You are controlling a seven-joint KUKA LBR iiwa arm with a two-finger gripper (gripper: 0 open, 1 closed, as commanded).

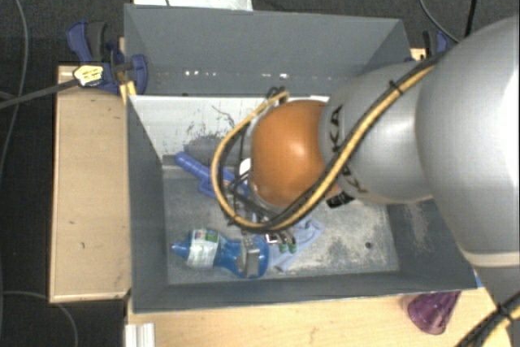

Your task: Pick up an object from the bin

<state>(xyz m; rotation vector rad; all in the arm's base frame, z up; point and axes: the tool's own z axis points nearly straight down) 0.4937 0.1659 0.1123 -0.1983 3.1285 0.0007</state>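
KUKA arm reaches in from the right, its orange cover above the floor of the bin. The gripper sits low at the front, left of centre, at the blue end of a bottle. The bottle lies on its side along the front wall, green-and-white label toward the left. Open or closed — cannot tell, the wrist hides it. A pale blue piece lies just right of the gripper. A dark blue handle lies farther back — partly under the cables.
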